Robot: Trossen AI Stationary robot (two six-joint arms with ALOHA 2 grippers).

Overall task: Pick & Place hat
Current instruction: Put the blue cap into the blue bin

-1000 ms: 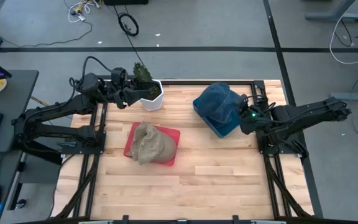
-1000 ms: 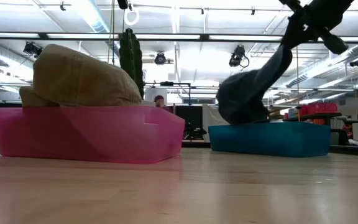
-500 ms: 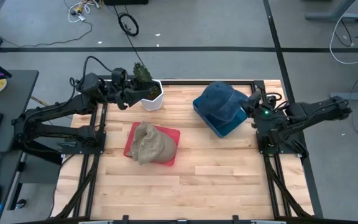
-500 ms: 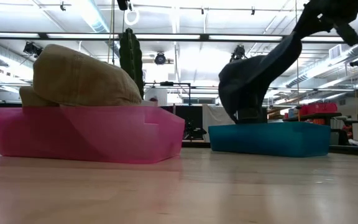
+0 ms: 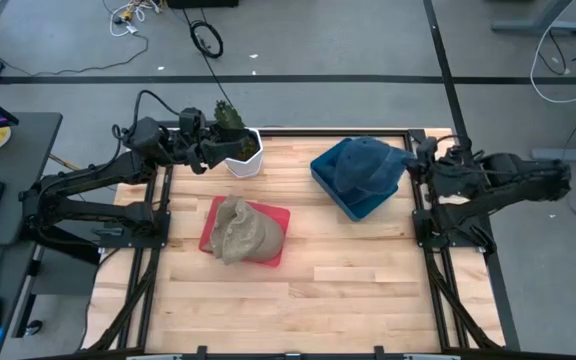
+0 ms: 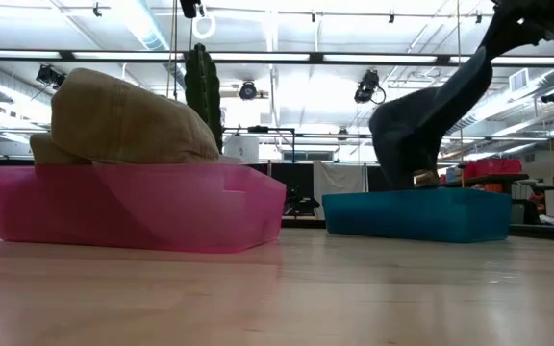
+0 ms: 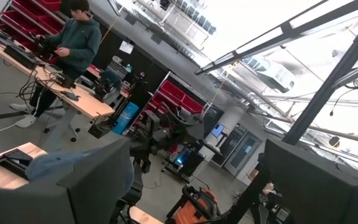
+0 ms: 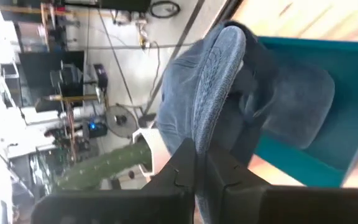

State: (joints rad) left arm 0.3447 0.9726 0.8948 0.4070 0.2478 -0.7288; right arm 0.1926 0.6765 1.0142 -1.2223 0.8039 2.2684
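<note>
A blue denim hat [image 5: 366,168] is tipped up over the blue bin [image 5: 353,205] at the far right, with its lower part inside the bin [image 6: 416,213]. My right gripper [image 5: 415,165] is at the hat's right side and shut on it. A tan hat [image 5: 240,230] lies on the pink bin [image 5: 280,222] at mid table. My left gripper [image 5: 204,153] hovers open beside the potted plant [image 5: 238,145] at the far left, with nothing between its fingers [image 7: 55,186]. My right gripper pinches the blue hat's brim edge [image 8: 199,140] between its two fingers. It comes from the table's right side, slanting down. The hat [image 6: 421,120] hangs slanted below the gripper, and its lower part [image 6: 402,178] rests in the blue bin.
The white plant pot [image 5: 246,160] stands at the far edge, left of the blue bin. Bare wood [image 5: 348,290] stretches across the near half of the table. Black frame rails [image 5: 433,250] run along both sides. In the left wrist view a person [image 7: 73,43] stands at a desk in the room.
My right gripper has gone toward the table's right edge and up, staying shut on the brim. The blue hat has been drawn rightward with it and tipped up. Its top now faces up, and its lower part stays in the bin.
</note>
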